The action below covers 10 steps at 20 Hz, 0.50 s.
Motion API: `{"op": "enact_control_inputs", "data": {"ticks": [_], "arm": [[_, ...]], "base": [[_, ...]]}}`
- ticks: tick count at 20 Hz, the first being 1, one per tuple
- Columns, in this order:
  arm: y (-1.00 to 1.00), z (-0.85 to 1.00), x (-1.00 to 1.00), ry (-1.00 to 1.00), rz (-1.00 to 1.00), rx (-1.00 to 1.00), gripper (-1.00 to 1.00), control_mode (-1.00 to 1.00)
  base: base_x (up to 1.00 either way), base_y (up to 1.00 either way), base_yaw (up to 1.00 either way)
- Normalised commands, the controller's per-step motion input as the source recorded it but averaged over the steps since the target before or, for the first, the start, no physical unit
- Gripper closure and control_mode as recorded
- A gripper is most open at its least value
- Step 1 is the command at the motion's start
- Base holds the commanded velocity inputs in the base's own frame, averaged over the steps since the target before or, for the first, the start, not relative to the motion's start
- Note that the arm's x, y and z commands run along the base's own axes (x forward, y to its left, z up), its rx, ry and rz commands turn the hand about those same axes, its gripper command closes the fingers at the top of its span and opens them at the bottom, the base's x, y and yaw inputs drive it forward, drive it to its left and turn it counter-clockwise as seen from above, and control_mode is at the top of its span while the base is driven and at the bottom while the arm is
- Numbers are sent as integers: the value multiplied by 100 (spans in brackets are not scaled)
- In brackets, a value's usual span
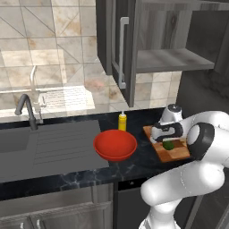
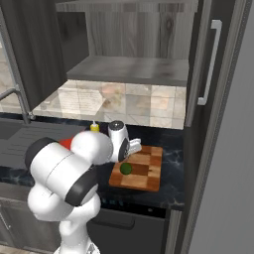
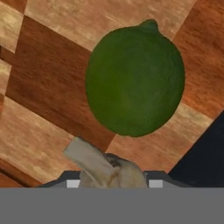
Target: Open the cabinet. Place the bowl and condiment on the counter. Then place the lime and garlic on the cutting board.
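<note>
The white arm folds forward from the near edge, its elbow raised and its forearm reaching out over the right end of the black marble-look tabletop [image 1: 138, 166]. The wrist bends down, so the hand points at the rectangular checkered wooden cutting board [image 1: 178, 154]. The fingers [image 1: 167, 137] hang low over the board's far-left part, partly closed on a small pale beige-white garlic bulb [image 3: 105, 168]. In the hand view the bulb's papery tip juts out between them. I cannot tell whether the garlic touches the wood.

Just nearer than the fingers, a small round dark green lime [image 1: 168, 145] rests on the board, near its left side.

Left of the board, and apart from it, a wide shallow glossy red bowl [image 1: 115, 145] sits on the tabletop beside the grey sink and drainboard [image 1: 49, 147]. Behind the bowl, close to its far rim, stands a slim yellow squeeze bottle with a pointed white cap [image 1: 122, 120]. It is upright, and any print on it is too small to read.

Farthest and above, the dark grey wood-grain wall cabinet [image 1: 165, 60] stands open, its door with a long silver bar handle [image 1: 123, 53] swung out to the left.
</note>
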Motion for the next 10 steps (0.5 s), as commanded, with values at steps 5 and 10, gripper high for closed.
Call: {"op": "enact_control_inputs", "data": {"ticks": [5,10], "arm": [[-10,0,27,0,4,0,-100,-100],[-16,0,10,-1,3,0,-100,-100]], "base": [[0,0,0],[0,0,0]]}}
